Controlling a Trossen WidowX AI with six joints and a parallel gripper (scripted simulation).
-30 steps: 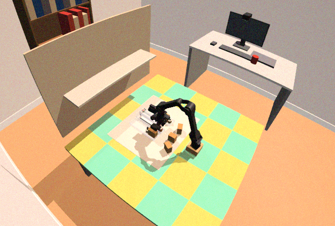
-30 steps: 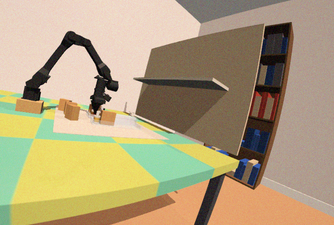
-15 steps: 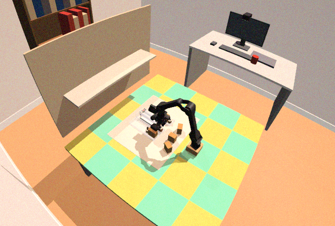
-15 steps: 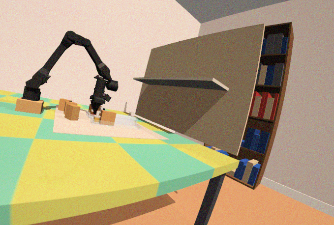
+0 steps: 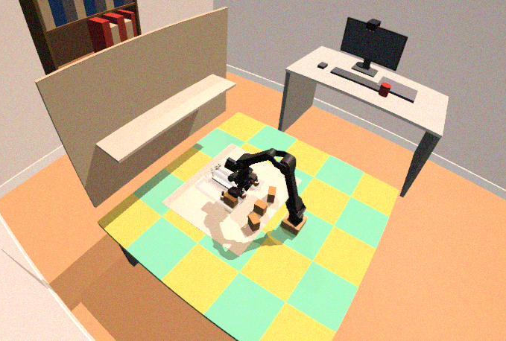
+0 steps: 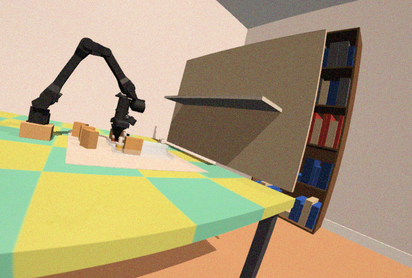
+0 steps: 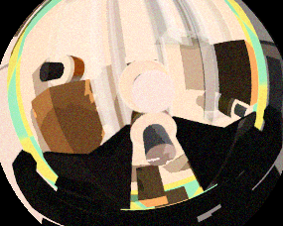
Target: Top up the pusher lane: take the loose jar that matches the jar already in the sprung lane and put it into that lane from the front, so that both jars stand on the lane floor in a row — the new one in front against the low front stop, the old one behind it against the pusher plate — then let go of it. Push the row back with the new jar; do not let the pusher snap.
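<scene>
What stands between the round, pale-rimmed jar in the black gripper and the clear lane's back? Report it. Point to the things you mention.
A round, pale-topped jar (image 7: pixel 153 91) is just ahead of the gripped jar (image 7: pixel 156 135). Nothing else visibly blocks it.

One arm (image 5: pixel 291 181) (image 6: pixel 67 70) — three brown blocks (image 5: pixel 260 207) (image 6: pixel 89 137) near arm's base — one desk (image 5: pixel 434 108), one monitor (image 5: pixel 374 44), one red mug (image 5: pixel 384 89).

No text, label, brand, number or sign can be read in any view — neither from above, nor from the side, nor at the wrist. At two o'clock in the top view, no lettering can be made out on the monitor (image 5: pixel 374 44) or the mug (image 5: pixel 384 89). On the books (image 5: pixel 100 33) (image 6: pixel 338 54) — at eleven o'clock from above, at two o'clock from the side — no titles can be read.
</scene>
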